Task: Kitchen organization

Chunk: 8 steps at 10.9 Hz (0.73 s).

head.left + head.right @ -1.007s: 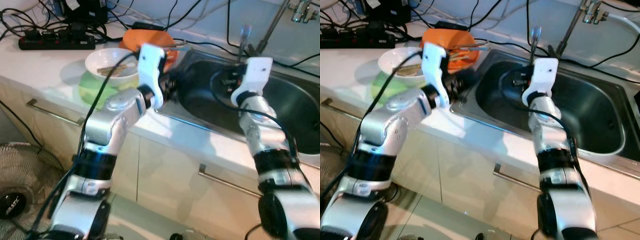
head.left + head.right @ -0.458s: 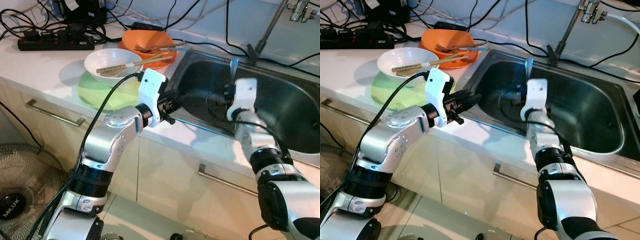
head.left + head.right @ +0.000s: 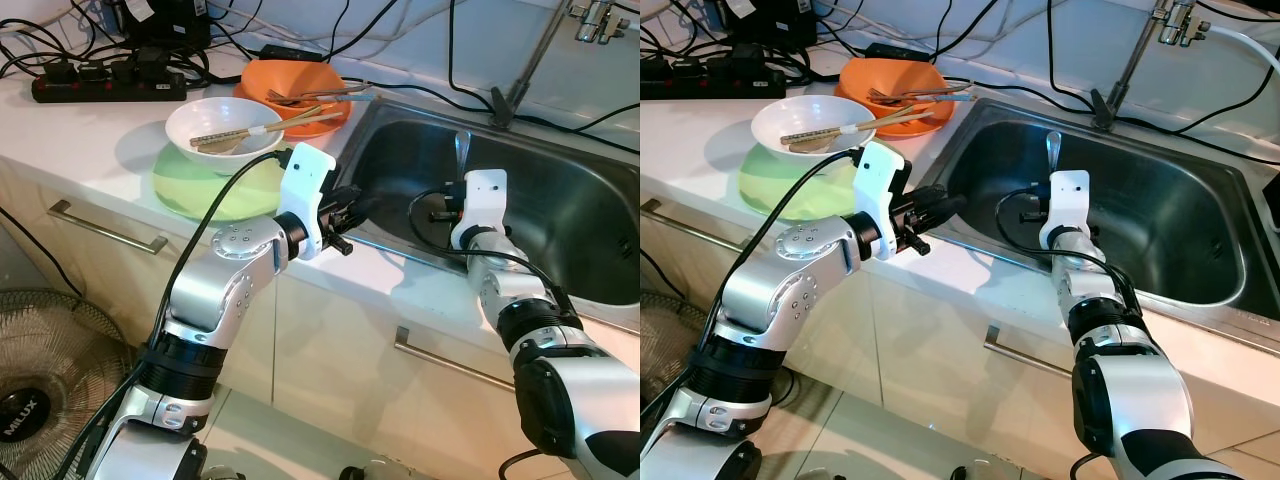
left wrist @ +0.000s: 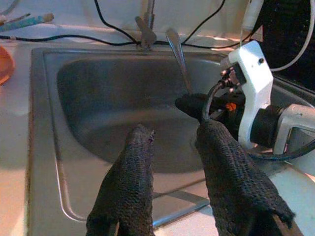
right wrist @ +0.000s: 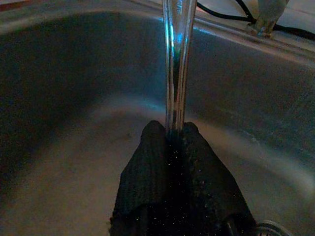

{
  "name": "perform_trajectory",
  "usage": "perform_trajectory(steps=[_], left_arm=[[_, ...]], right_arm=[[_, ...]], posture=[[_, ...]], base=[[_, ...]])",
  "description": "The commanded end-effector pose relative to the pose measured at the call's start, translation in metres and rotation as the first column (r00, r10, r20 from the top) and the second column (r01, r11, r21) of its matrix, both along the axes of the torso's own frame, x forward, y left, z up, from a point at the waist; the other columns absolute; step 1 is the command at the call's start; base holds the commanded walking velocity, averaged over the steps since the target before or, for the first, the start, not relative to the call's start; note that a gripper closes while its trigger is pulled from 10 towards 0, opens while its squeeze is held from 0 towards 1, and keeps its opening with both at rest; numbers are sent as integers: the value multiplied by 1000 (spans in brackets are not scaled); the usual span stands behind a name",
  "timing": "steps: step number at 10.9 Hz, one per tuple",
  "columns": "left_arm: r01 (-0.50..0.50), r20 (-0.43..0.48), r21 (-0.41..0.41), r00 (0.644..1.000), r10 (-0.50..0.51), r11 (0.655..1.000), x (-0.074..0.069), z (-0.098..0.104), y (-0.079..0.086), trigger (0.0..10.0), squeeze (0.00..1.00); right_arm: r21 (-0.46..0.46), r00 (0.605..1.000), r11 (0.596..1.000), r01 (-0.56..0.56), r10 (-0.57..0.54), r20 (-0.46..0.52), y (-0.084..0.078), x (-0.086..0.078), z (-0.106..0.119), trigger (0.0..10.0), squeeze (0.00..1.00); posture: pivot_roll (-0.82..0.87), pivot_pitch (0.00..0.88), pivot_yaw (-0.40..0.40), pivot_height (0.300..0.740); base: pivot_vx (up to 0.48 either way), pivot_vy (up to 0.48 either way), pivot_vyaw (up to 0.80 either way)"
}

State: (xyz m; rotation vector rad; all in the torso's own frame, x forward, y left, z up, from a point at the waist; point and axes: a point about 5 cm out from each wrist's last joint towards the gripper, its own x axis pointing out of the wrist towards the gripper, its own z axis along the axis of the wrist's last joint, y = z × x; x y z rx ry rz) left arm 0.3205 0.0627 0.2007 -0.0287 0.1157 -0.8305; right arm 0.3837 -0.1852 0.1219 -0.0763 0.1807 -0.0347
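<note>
My right gripper (image 3: pixel 443 203) is shut on the handle of a metal spoon (image 3: pixel 460 150), holding it upright over the front left part of the steel sink (image 3: pixel 585 215). In the right wrist view the spoon (image 5: pixel 175 59) rises straight out of the closed fingertips (image 5: pixel 152 147). My left gripper (image 3: pixel 352 205) is open and holds nothing, hovering at the sink's left rim and pointing toward the right gripper (image 4: pixel 197 104). A white bowl (image 3: pixel 222 122) with chopsticks sits on a green plate (image 3: pixel 210 190). An orange bowl (image 3: pixel 295 85) behind it holds more utensils.
A faucet (image 3: pixel 530 60) stands at the sink's back edge. A black power strip (image 3: pixel 110 85) and tangled cables lie along the back of the counter. Cabinet handles (image 3: pixel 105 228) run below the counter front. A fan (image 3: pixel 40 395) stands on the floor to the left.
The right gripper has come down and toward the sink's front with the spoon. The left gripper has come down a little at the sink's left rim.
</note>
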Motion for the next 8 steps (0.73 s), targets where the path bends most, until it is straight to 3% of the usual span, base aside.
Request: perform_trajectory(steps=[1, 4, 5, 6, 7, 8], left_arm=[[28, -1, 14, 1000, -28, 1000, -4, -1, -4, 10000, 0], [31, -11, 22, 999, -31, 999, -6, -3, -4, 10000, 0], [34, -12, 21, 999, -34, 999, -6, -3, -5, 10000, 0], [36, -12, 19, 999, -36, 999, -7, -3, -5, 10000, 0], [35, -13, 18, 999, -35, 999, -7, -3, -5, 10000, 0], [35, -14, 18, 999, -35, 999, -7, -4, -5, 10000, 0]], right_arm=[[11, 1000, 1000, 0, -1, 15, 0, 2, 4, 10000, 169], [12, 1000, 1000, -5, 5, 9, 2, 2, 2, 10000, 180], [17, 1000, 1000, -6, 6, 11, 3, 2, 2, 10000, 882], [18, 1000, 1000, -7, 7, 13, 3, 2, 3, 10000, 984], [10, 1000, 1000, -6, 6, 13, 4, 2, 3, 10000, 133], [8, 1000, 1000, -6, 6, 13, 4, 2, 3, 10000, 0]], posture=[[5, 25, -94, 719], [8, 27, -93, 719], [8, 27, -93, 719], [8, 27, -93, 719], [8, 27, -93, 719], [8, 27, -93, 719]], base=[[0, 0, 0], [0, 0, 0], [0, 0, 0], [0, 0, 0], [0, 0, 0], [0, 0, 0]])
